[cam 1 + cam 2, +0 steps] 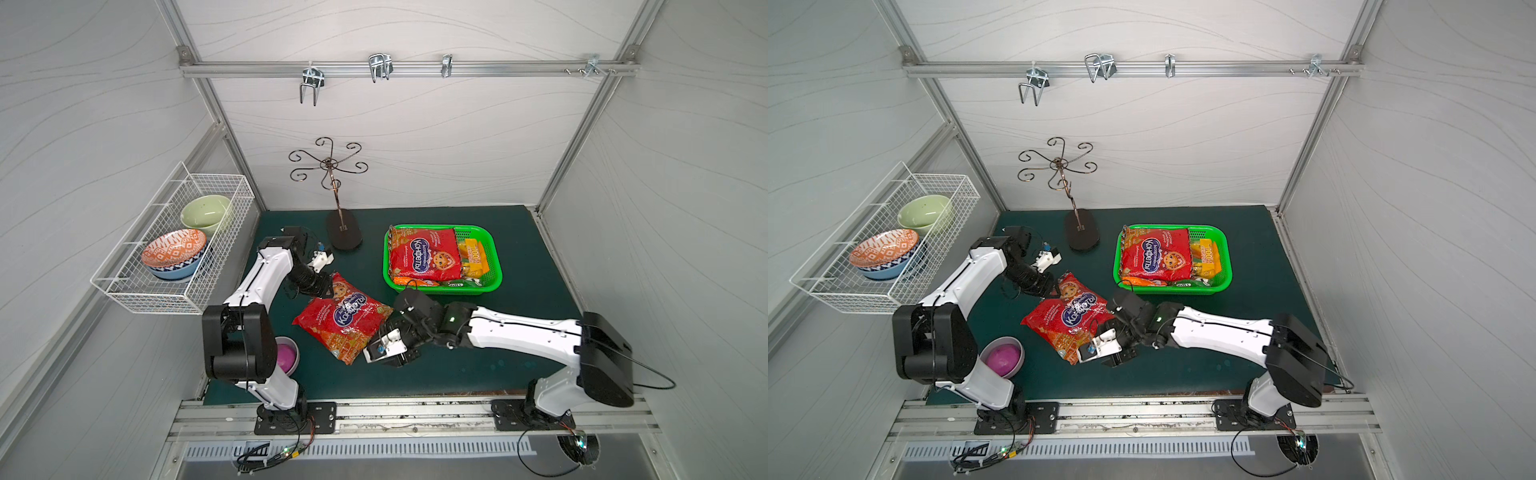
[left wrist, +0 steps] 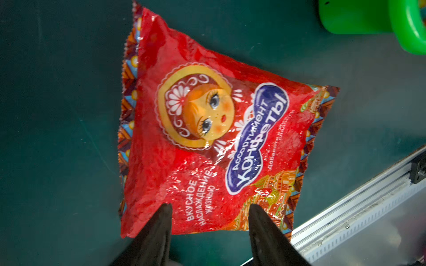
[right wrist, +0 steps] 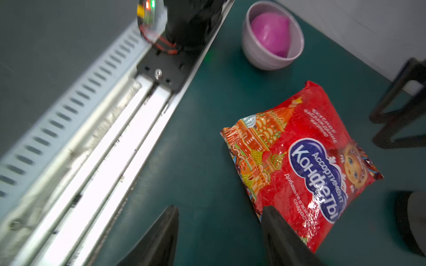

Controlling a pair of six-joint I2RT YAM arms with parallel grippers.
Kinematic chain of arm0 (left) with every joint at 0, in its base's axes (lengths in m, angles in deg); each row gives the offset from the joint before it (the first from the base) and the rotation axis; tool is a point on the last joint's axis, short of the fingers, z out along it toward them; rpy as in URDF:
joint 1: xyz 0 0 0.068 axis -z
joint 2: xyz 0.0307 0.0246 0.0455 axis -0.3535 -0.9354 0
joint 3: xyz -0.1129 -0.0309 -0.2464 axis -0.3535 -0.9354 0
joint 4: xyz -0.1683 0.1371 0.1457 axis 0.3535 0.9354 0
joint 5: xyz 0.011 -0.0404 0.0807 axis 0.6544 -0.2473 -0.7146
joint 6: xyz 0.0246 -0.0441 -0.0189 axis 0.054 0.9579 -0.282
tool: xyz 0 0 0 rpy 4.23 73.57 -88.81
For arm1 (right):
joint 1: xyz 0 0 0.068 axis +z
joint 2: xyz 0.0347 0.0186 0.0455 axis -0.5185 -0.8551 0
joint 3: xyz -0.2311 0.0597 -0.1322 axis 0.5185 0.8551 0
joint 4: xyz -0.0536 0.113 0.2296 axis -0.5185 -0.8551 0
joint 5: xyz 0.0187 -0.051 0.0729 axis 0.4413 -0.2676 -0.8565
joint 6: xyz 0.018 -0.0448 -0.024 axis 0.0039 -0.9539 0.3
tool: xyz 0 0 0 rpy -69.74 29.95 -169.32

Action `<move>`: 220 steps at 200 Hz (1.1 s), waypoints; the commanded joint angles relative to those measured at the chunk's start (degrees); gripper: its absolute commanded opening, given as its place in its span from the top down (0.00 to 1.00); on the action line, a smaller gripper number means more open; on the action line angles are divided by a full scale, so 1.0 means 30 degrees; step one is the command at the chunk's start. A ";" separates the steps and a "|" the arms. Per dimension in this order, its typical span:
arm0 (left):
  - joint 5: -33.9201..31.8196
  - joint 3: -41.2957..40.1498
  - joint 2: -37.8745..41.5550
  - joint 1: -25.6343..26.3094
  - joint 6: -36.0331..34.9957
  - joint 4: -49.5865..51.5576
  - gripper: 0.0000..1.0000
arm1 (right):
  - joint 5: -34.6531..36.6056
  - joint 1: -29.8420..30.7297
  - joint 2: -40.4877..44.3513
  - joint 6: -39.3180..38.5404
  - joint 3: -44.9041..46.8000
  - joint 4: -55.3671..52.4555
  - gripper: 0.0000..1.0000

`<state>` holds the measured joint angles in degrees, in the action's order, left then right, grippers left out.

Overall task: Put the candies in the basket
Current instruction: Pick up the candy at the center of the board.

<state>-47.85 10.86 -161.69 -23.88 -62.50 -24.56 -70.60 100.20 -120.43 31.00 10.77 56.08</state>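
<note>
1. Although the green basket (image 1: 498,266), standing far right on the mat (image 1: 415,374), is already well filled, the task looks unfinished, because one bag lies outside it.
2. One large red bag (image 1: 424,255) lies flat inside the basket. It covers the left part and could hide anything lying under it.
3. The second large red bag (image 1: 343,318) lies on the middle of the mat, left of the basket and nearer, clear of its rim. This is what is left to move.
4. A yellow bag (image 1: 473,255) lies in the right part of the basket, beside the red one.
5. A small orange bag (image 1: 411,281) and a small green-yellow bag (image 1: 461,284) show along the basket's near wall, partly under the red bag. No purple bag can be made out; it may be hidden underneath.
6. The left gripper (image 2: 209,207) is at the far-left end of the second large red bag, jaws spread wide above the film and holding nothing.
7. The right gripper (image 3: 220,208) is at the near-right end of that bag, jaws also wide and holding nothing. One finger is over the bag's edge and the other over bare mat. Whether any finger touches the film cannot be told.
</note>
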 commanded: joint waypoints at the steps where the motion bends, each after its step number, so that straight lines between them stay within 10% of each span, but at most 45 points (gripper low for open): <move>1: 0.0007 -0.0131 -0.0878 -0.0727 -0.0495 -0.0178 0.45 | 0.2990 0.0704 -0.1733 -0.3552 0.0315 0.2479 0.38; 99: -0.0205 -0.0481 -0.1392 -0.1870 -0.0487 -0.0856 0.46 | 0.6070 0.0327 -0.6505 -0.5888 0.1425 1.0748 0.41; 148: 0.0497 0.0531 -0.2188 -0.1923 -0.0149 -0.0358 0.46 | 0.6698 0.0184 -0.6619 -0.5631 0.2120 1.3056 1.00; 220: 0.3358 0.1959 -0.1302 -0.1903 -0.0585 0.0898 0.47 | 0.2260 -0.0809 -0.0602 -0.1757 -0.2751 0.1383 1.00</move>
<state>-42.85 13.15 -167.18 -29.28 -63.18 -24.95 -56.80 98.84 -129.59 18.89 9.79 74.20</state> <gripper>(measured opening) 0.535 0.045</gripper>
